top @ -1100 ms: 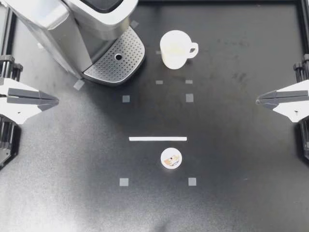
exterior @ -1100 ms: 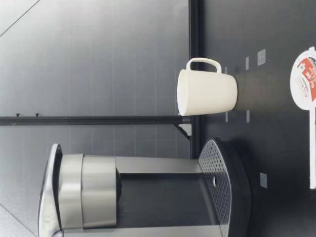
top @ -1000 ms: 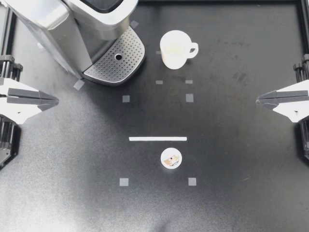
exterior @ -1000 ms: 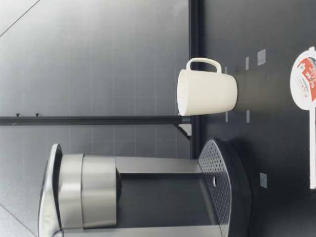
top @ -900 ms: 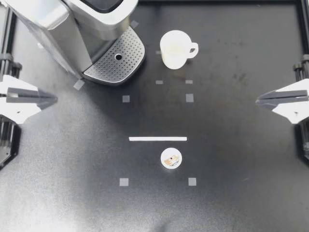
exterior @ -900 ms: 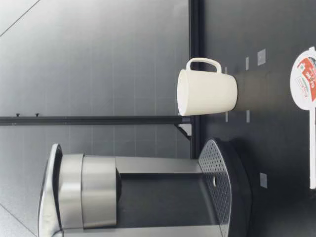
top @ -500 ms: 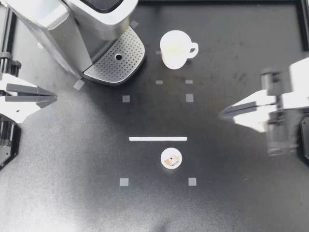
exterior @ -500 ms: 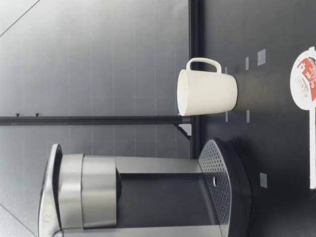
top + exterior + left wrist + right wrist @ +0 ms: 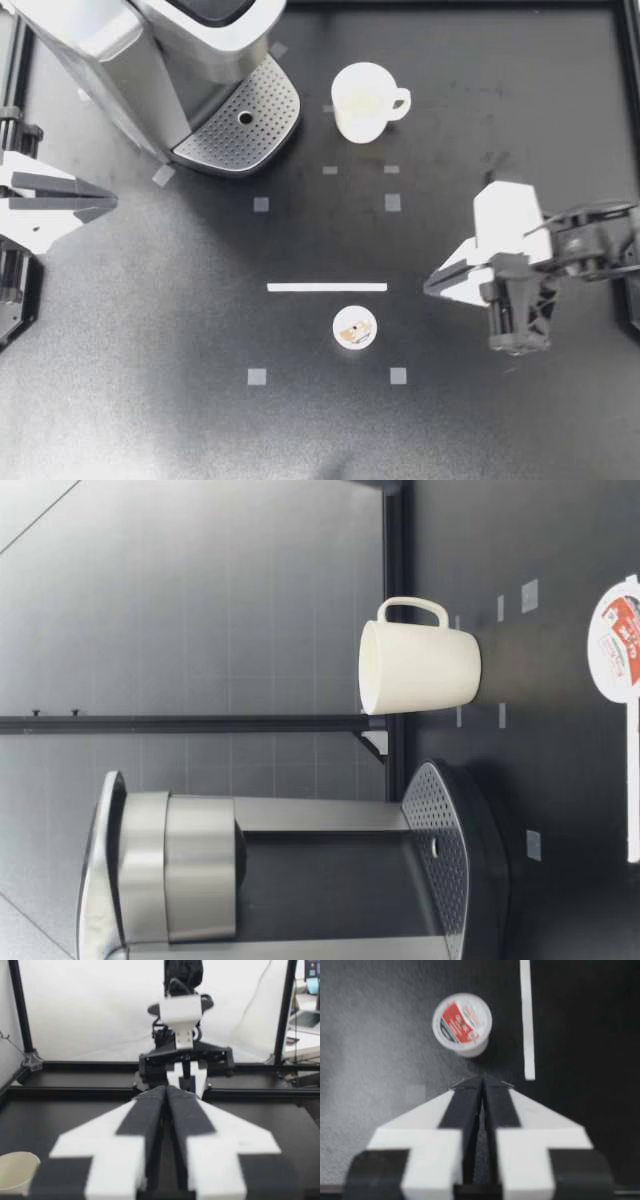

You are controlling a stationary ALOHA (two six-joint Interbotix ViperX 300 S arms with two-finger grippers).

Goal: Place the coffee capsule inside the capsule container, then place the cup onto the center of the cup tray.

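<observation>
left end effector [image 9: 112, 203]: white wedge, black inner strips | right end effector [image 9: 429, 285]: same, black wrist housing

Black matte worktop [image 9: 150, 330] is marked with one white strip [image 9: 326, 287] and several small grey squares [image 9: 261, 204]. A coffee machine [image 9: 130, 60] is stood at the left corner, and a white cup [image 9: 362, 102] is set upright near its perforated cup tray [image 9: 240, 125], not touching it. A coffee capsule [image 9: 354, 328] is placed lid-up just beside the strip, on the side away from the cup.
</observation>
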